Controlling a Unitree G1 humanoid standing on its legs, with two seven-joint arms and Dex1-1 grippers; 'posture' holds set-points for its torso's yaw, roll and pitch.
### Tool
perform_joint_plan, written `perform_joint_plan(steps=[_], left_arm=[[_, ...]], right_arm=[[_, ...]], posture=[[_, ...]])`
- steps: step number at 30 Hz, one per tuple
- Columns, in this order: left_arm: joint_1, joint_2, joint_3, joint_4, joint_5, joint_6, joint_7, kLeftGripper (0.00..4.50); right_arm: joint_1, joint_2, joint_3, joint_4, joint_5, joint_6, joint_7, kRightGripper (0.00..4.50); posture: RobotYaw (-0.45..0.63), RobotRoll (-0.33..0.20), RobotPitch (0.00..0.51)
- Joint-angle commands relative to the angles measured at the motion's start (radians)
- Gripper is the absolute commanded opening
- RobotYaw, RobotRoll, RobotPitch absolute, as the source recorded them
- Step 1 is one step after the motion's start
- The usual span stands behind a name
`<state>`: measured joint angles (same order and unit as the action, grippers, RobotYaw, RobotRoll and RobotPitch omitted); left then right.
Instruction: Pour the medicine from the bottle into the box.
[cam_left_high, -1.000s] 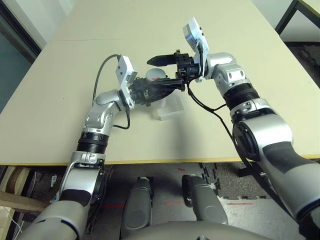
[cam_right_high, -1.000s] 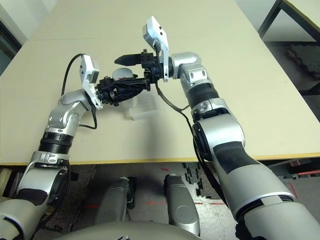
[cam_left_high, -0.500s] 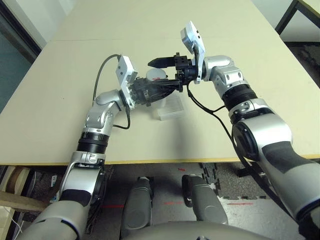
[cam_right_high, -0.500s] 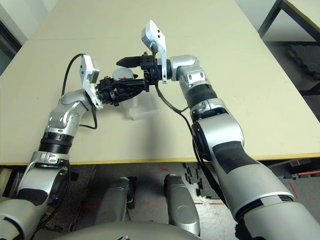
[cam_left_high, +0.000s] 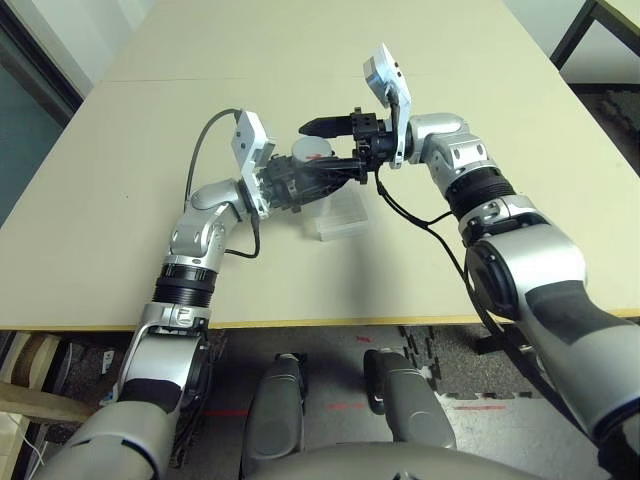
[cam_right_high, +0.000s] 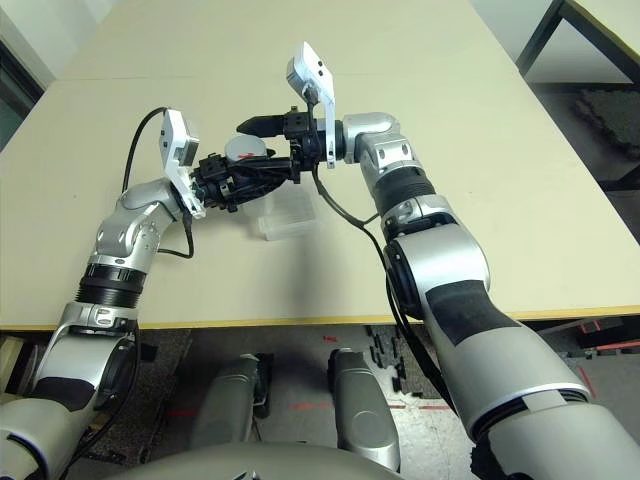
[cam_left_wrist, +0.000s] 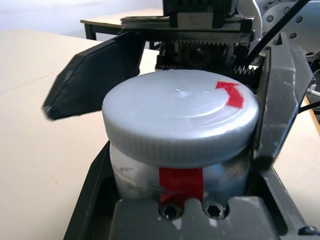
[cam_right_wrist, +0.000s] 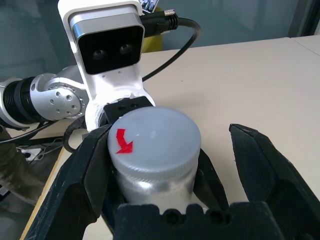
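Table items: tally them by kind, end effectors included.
Bottle: 1
Cap: 1
Box: 1
End effectors: 2, left and right
Total: 5

a wide beige table fills the scene; a dark-framed second table stands beyond its far right corner

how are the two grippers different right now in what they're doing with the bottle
The left gripper is shut on the bottle, clamping its silver body, while the right gripper is open, its fingers straddling the capped top with a gap on one side. The left one reaches in from the robot's left, the right from the opposite side. Both meet above the box.
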<state>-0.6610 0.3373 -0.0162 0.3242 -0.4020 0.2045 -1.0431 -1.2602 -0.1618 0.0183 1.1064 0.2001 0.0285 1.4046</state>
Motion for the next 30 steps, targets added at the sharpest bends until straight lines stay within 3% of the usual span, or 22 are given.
perform_joint_plan(steps=[1, 16, 30], left_arm=[[0.007, 0.009, -0.005, -0.034, -0.005, -0.005, -0.027, 2.67], [0.029, 0.018, 0.006, -0.052, -0.010, 0.013, -0.024, 2.67], [0.023, 0.029, 0.015, -0.023, 0.002, 0.000, -0.021, 2.67]], right_arm=[[-0.016, -0.049, -0.039, 0.033, 0.000, 0.008, -0.044, 4.50], [-0.030, -0.142, -0.102, 0.100, 0.016, 0.057, -0.092, 4.50], [-0.024, -0.173, -0.076, 0.065, -0.039, -0.004, 0.082, 4.50]], posture=[[-0.05, 0.000, 0.164], [-0.05, 0.000, 0.175], [-0.05, 0.000, 0.175]])
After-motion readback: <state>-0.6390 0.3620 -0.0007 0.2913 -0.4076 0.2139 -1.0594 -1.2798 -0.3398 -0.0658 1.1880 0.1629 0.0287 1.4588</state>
